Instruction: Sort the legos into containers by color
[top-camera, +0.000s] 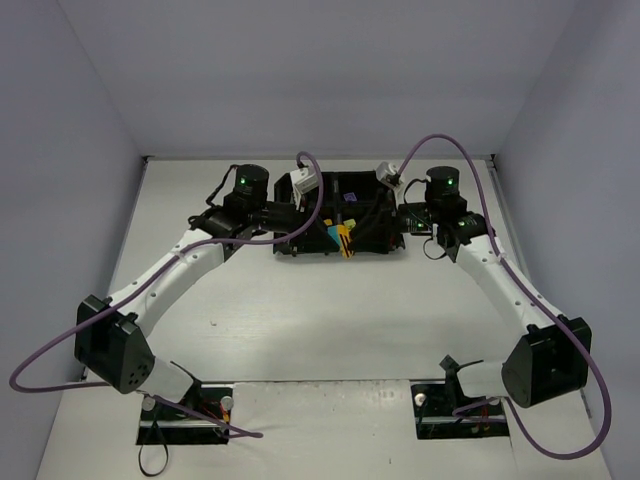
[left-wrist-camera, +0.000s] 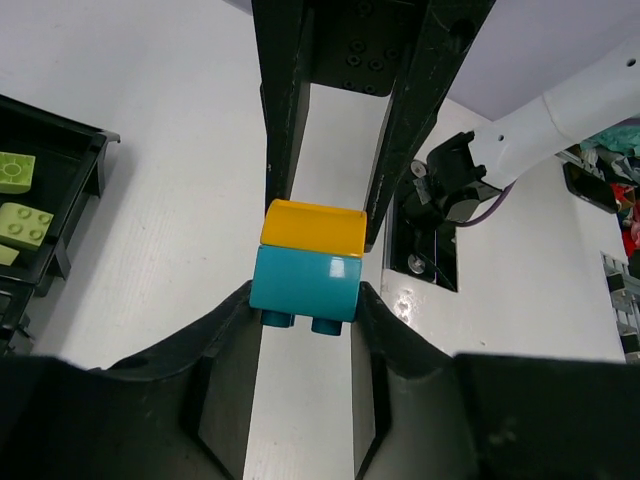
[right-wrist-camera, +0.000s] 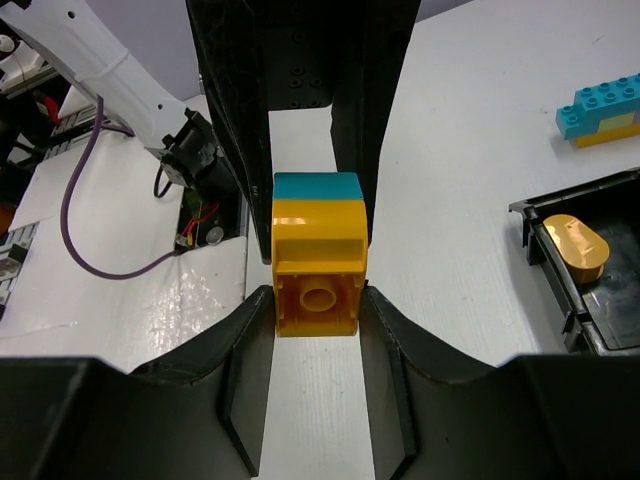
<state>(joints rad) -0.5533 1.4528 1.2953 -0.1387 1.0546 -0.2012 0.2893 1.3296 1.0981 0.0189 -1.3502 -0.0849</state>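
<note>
A cyan-blue lego (left-wrist-camera: 305, 283) and an orange lego (left-wrist-camera: 312, 227) are joined into one stack, held between both grippers above the black tray (top-camera: 300, 251). My left gripper (left-wrist-camera: 305, 300) is shut on the cyan brick, both jaws touching its sides. My right gripper (right-wrist-camera: 318, 300) is shut on the orange brick (right-wrist-camera: 318, 255), with the cyan one (right-wrist-camera: 317, 186) beyond it. From above, the stack (top-camera: 340, 238) sits over the tray's near side. Three lime green bricks (left-wrist-camera: 22, 222) lie in one compartment, a purple one (top-camera: 349, 197) in another.
A rounded orange piece (right-wrist-camera: 575, 245) lies in the tray compartment at the right of the right wrist view. A blue and yellow brick stack (right-wrist-camera: 603, 110) rests on the white table beyond it. Both arm bases (top-camera: 185, 415) and purple cables sit at the near edge.
</note>
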